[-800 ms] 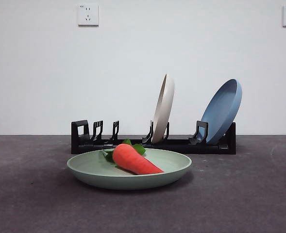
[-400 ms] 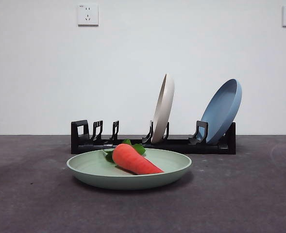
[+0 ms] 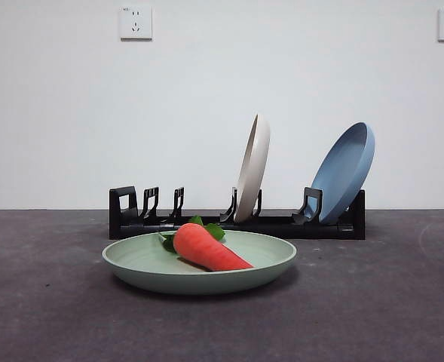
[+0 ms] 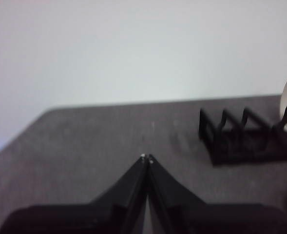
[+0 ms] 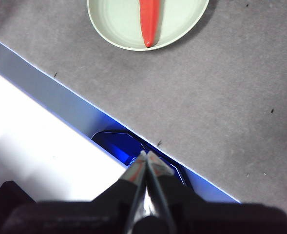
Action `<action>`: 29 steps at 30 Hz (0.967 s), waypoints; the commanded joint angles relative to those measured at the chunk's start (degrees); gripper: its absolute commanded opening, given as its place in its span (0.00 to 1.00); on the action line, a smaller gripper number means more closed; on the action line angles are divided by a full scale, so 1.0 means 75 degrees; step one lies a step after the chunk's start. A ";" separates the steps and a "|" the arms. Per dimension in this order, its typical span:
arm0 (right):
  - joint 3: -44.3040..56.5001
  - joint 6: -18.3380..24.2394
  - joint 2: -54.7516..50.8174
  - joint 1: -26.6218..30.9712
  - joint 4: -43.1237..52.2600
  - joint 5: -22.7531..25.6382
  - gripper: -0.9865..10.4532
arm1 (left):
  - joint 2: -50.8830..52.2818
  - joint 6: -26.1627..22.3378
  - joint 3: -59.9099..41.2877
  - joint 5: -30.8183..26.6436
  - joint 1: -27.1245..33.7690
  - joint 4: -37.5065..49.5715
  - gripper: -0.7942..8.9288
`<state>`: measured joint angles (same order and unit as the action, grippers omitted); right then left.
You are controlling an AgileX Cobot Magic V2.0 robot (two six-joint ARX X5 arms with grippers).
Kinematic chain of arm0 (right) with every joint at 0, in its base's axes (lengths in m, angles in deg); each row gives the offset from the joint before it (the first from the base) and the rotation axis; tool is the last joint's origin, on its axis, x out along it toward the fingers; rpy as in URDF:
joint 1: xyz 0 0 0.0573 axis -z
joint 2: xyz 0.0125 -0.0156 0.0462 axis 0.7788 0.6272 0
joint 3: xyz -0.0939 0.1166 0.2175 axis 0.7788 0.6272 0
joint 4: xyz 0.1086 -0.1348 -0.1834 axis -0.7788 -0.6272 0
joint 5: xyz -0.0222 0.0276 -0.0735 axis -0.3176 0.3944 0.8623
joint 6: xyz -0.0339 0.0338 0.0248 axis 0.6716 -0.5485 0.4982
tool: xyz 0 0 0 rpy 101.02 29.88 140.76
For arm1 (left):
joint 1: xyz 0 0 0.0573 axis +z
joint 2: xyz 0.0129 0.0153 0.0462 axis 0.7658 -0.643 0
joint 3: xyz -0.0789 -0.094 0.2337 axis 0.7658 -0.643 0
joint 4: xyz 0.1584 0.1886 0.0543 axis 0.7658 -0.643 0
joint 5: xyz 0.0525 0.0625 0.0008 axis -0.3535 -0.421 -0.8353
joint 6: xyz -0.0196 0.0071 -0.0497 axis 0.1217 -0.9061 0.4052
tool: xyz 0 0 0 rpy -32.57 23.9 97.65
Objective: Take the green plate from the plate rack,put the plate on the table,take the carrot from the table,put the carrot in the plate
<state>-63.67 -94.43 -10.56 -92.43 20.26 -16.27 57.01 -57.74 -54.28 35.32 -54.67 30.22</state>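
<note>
Both hands pressed shut, holding nothing: left hand (image 4: 146, 158) beside the plate rack (image 3: 237, 222) end, right hand (image 5: 145, 155) back at the worktop (image 3: 372, 302) edge, well clear. Nearest, green plate (image 3: 199, 264) flat on the worktop with carrot (image 3: 206, 247) inside, leaves rackward. Probably light and rigid, best pinched across the thick middle; behind, cream plate (image 3: 253, 167) and blue plate (image 3: 345, 172) racked.
</note>
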 commanded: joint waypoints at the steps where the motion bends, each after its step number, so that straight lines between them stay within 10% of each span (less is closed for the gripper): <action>1: 0.0017 -0.0015 -0.0012 -0.0012 0.0050 0.0017 0.09 | 0.0149 0.0423 -0.0463 0.0026 0.0052 0.0087 0.08; 29: 0.0017 -0.0017 -0.0012 -0.0012 0.0047 0.0017 0.09 | 0.0382 0.0615 -0.0866 0.0128 0.0052 -0.1084 0.08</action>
<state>-63.67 -94.43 -10.56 -92.43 20.26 -16.27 59.67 -53.48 -59.98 36.04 -54.47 21.76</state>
